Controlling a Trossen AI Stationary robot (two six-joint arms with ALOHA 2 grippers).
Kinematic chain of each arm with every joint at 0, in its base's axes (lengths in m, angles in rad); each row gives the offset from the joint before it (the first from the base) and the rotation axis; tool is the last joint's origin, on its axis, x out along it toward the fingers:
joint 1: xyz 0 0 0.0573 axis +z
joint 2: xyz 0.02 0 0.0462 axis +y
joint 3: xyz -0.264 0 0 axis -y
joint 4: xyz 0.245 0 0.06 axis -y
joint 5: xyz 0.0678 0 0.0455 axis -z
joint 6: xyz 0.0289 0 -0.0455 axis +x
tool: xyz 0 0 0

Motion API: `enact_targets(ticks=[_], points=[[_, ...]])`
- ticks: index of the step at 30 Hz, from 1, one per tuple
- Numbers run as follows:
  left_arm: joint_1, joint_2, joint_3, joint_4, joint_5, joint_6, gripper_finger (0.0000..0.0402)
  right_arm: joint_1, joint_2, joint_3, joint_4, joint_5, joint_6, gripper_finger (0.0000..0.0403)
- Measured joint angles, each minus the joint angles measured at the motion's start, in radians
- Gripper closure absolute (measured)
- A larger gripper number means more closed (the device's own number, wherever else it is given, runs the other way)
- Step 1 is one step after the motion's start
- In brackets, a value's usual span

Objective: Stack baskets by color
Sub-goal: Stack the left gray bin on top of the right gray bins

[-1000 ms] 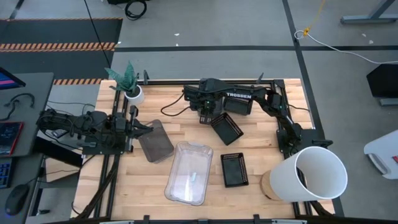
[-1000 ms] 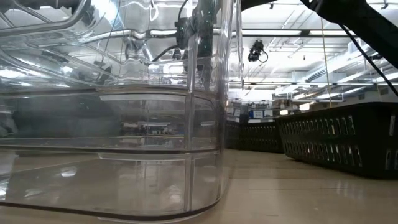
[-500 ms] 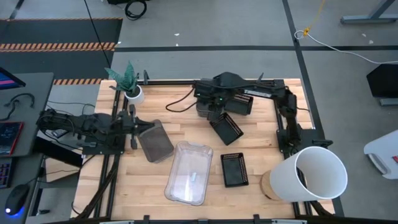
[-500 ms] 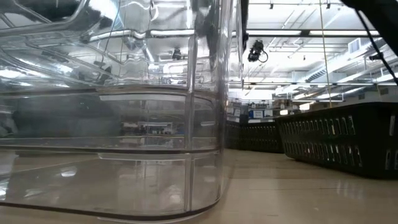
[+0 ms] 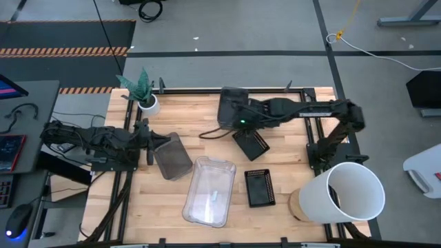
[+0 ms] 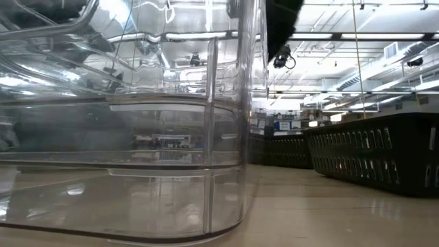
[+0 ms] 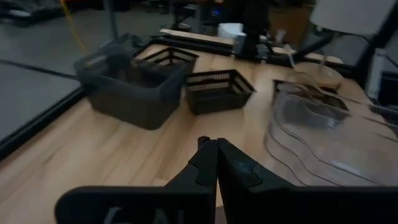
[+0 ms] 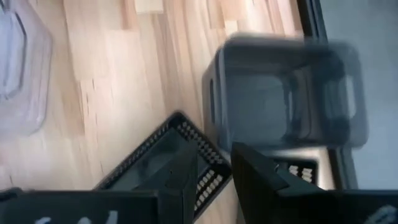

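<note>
Two smoky grey baskets show: one lies upside down by the left arm, one at the far edge. A clear basket and a black slatted basket rest near the front. Another black basket lies askew mid-table. My right gripper hangs open above the askew black basket's corner, beside the far grey basket, with nothing between its fingers. My left gripper is shut above the far end of the near grey basket.
A big white bucket lies at the front right corner. A small white plant pot stands at the far left. A dark frame rail borders the table's right side. Bare wood shows between the clear basket and the far grey one.
My right gripper has risen away from the askew black basket, still open, its arm stretching out over the far part of the table; the basket has stayed put. My left gripper has rolled, tipped downward and drawn back a little from the near grey basket.
</note>
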Motion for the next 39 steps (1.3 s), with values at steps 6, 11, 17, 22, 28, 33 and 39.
enact_targets(ticks=[6,11,17,22,28,33,39], points=[[0.0,0.026,0.0,-0.036,-0.13,-0.094,0.0374,0.018,-0.21,-0.306,0.183,-0.003,0.079,0.03],[0.016,0.138,0.0,-0.091,-0.236,-0.202,0.036,0.064,-0.385,-0.548,0.383,0.004,0.146,0.03],[0.119,0.296,0.03,-0.049,-0.212,-0.205,0.0363,0.129,-0.546,-0.767,0.587,0.003,0.191,0.03],[0.214,0.386,0.04,-0.056,-0.049,-0.199,0.0376,0.179,-0.678,-0.883,0.651,0.003,0.199,0.03],[0.285,0.412,0.04,-0.084,-0.001,-0.196,0.0376,0.198,-0.875,-1.038,0.771,-0.002,0.2,0.03],[0.309,0.412,0.041,-0.099,0.056,-0.201,0.0358,0.198,-1.012,-1.185,0.946,-0.049,0.205,0.0304],[0.339,0.412,0.041,-0.103,0.075,-0.216,0.0326,0.199,-1.097,-1.317,1.097,-0.076,0.216,0.0311]])
